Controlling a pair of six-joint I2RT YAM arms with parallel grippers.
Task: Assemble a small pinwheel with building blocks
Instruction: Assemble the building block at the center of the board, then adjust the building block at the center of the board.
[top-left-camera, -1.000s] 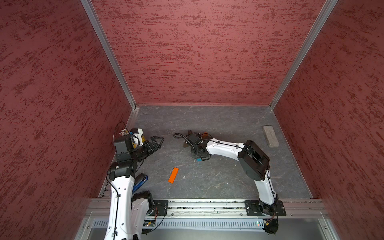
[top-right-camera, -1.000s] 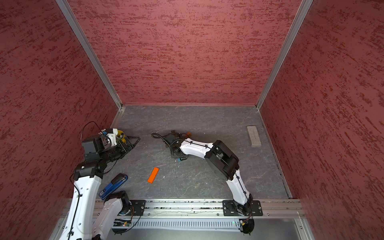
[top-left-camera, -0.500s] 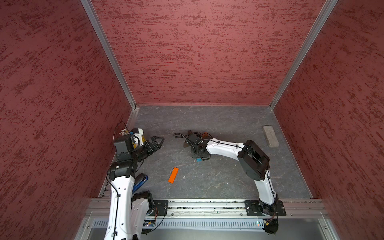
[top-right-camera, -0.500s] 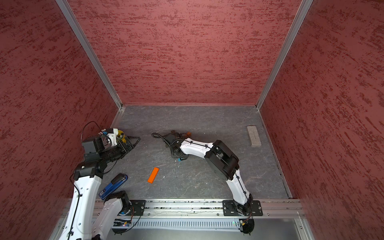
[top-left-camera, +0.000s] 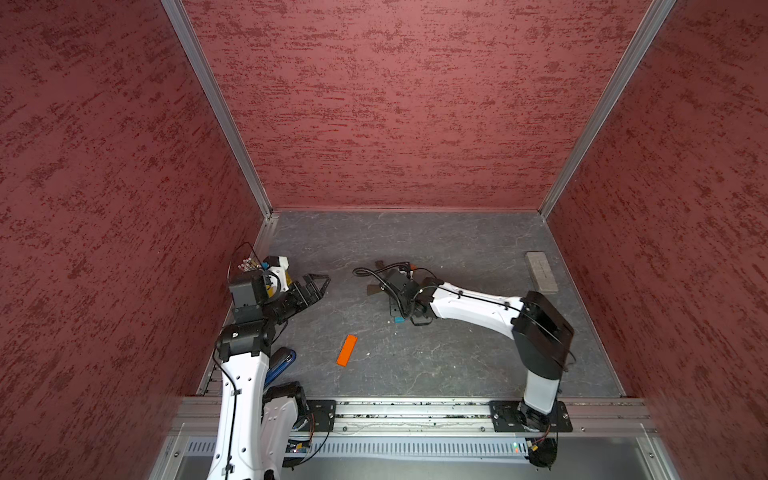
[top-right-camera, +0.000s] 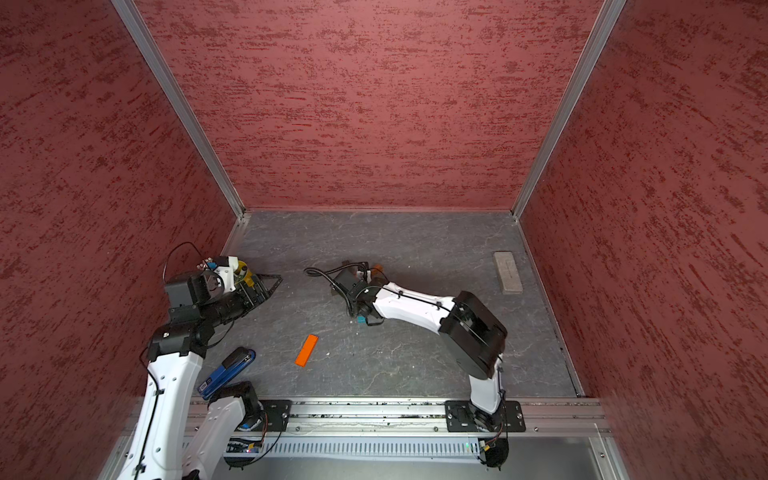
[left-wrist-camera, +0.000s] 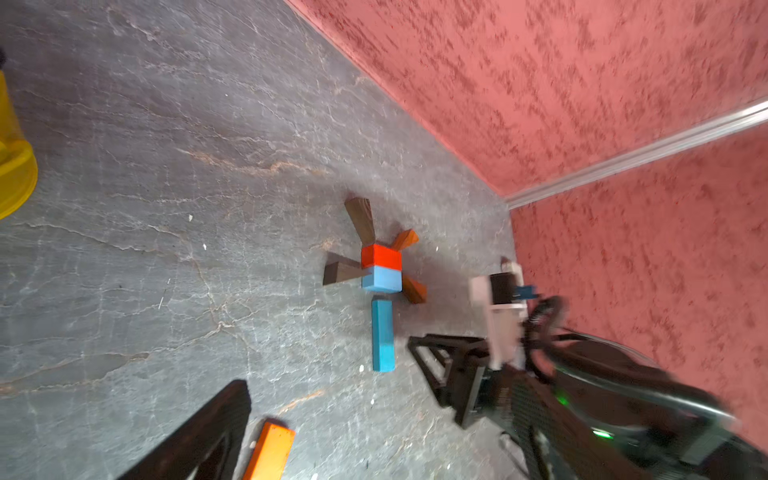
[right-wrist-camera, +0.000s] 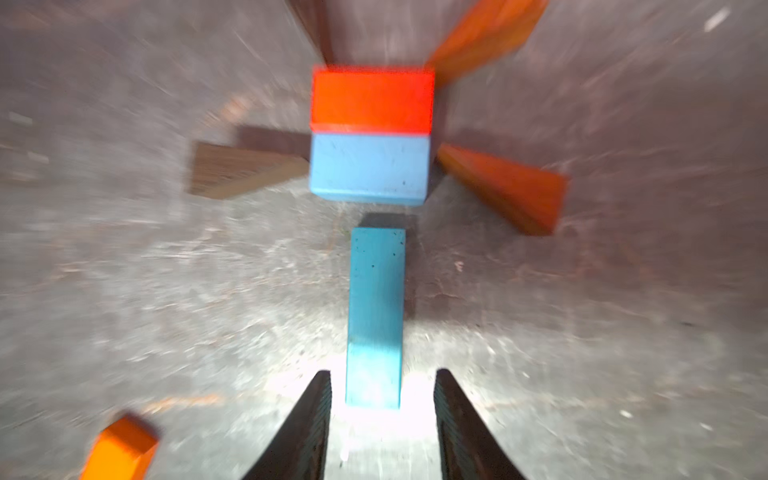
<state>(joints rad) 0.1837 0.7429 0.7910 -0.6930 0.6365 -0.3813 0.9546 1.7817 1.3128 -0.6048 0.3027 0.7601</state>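
Straddling the near end of the blue bar (right-wrist-camera: 376, 316), the right claw (right-wrist-camera: 383, 372) is narrowly parted. A strip of desk (top-left-camera: 436, 357) shows between each finger and the bar, so it grips nothing. The bar lies flat at 6 o'clock of the red-topped blue cube (right-wrist-camera: 371, 135), just short of touching it. Two dark brown wedges (right-wrist-camera: 245, 170) and two orange-brown wedges (right-wrist-camera: 507, 187) fan out around the cube. In both top views the right arm hides most of this pinwheel (left-wrist-camera: 376, 266). The orange bar (top-left-camera: 347, 350) lies alone at about 8 o'clock of the blue bar, well apart from it. The left claw (top-left-camera: 318, 284) hangs wide and empty at 9 o'clock of the pinwheel, near the yellow cup (left-wrist-camera: 12, 158). A grey block (top-left-camera: 541, 272) rests at 3 o'clock, near the side wall.
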